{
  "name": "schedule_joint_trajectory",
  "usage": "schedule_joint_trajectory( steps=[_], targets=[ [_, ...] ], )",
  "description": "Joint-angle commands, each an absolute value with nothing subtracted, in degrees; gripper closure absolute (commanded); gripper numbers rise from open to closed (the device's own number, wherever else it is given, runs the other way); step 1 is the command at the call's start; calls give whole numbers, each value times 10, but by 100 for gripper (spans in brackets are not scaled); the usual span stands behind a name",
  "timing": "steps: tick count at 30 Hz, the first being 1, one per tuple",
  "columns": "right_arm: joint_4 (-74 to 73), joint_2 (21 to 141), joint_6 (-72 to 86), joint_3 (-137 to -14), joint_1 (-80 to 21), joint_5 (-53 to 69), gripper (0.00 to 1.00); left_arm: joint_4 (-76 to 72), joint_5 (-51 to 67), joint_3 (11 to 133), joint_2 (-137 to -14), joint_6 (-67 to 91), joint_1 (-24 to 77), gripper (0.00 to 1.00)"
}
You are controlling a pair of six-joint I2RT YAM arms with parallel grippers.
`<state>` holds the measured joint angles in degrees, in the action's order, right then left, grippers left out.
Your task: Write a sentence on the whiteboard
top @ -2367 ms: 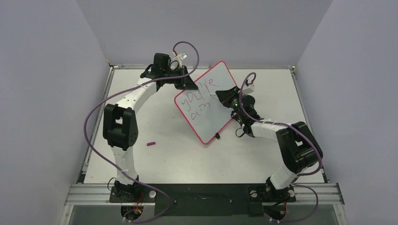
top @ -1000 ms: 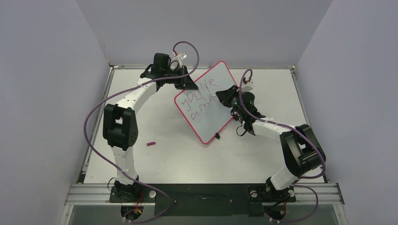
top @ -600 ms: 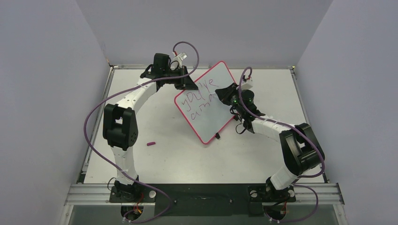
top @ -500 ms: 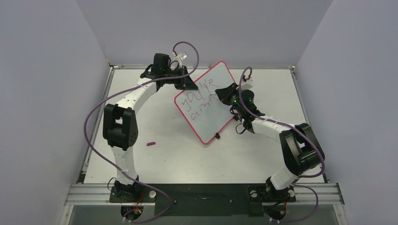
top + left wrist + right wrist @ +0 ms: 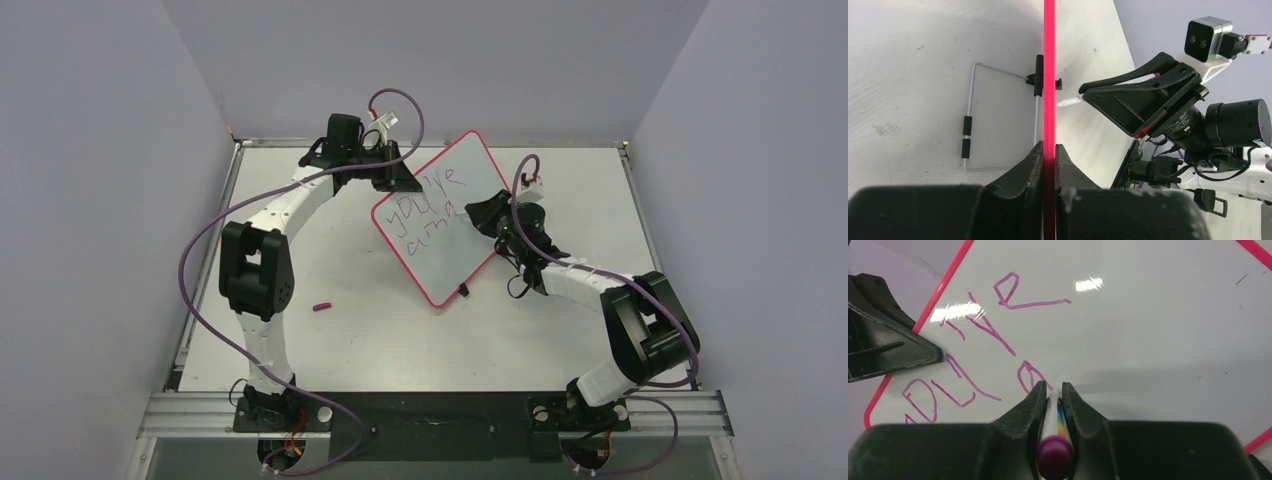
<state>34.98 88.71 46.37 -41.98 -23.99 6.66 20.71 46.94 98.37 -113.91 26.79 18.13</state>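
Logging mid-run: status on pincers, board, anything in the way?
Left pincer shut on board rim. Right pincer shut on marker, tip at the writing. Nothing in the way.

Robot lab test cell, plain lilac walls (image 5: pixel 100 150), white table (image 5: pixel 400 330), aluminium rail (image 5: pixel 200 412)

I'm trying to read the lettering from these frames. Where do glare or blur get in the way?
Right wrist view: two glare patches on the whiteboard, one crossing the sentence; the marker end is blurred. Left wrist view: board edge-on, left tool soft. Top external view: even light, lettering tiny.
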Motion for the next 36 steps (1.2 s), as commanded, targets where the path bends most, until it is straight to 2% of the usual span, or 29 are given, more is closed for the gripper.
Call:
schedule_joint_trajectory(
  steps=[1,14,36],
  targets=[
    [338,859,441,-419,-239,50,100,168,522,994,-1089,279,187,100],
    [298,829,428,-486,-227,54,100,169,521,994,-1088,278,187,100],
    [331,897,454,-510,-223,70,100,167,522,994,-1088,277,186,100]
  ],
)
